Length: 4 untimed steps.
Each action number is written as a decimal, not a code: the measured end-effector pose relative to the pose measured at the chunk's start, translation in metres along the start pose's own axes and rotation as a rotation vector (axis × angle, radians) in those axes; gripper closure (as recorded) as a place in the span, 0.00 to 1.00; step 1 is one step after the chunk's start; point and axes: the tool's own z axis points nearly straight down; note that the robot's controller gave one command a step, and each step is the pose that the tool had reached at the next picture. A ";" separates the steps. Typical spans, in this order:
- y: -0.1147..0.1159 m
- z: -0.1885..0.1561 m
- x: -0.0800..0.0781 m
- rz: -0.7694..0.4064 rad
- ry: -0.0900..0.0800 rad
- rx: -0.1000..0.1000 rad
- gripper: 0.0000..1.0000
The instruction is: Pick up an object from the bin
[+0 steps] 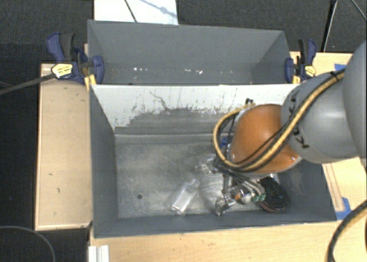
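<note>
My gripper sits low over the bin floor; apart or together, I cannot tell; 1 clear plastic piece lies just beside it, away from my arm; 1 dark round disc lies just beside it, armward.

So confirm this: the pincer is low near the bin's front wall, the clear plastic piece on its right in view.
Wrong: the clear plastic piece lies left of the pincer, which is low near the bin's front wall; the camera view shows it.

Even light; bin wall perhaps glaring.
</note>
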 end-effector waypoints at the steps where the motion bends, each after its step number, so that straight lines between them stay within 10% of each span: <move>1: 0.057 -0.014 -0.012 0.005 0.010 -0.006 0.00; 2: 0.054 -0.013 -0.009 0.012 0.016 -0.005 1.00; 4: 0.054 -0.190 -0.028 0.009 0.009 -0.004 1.00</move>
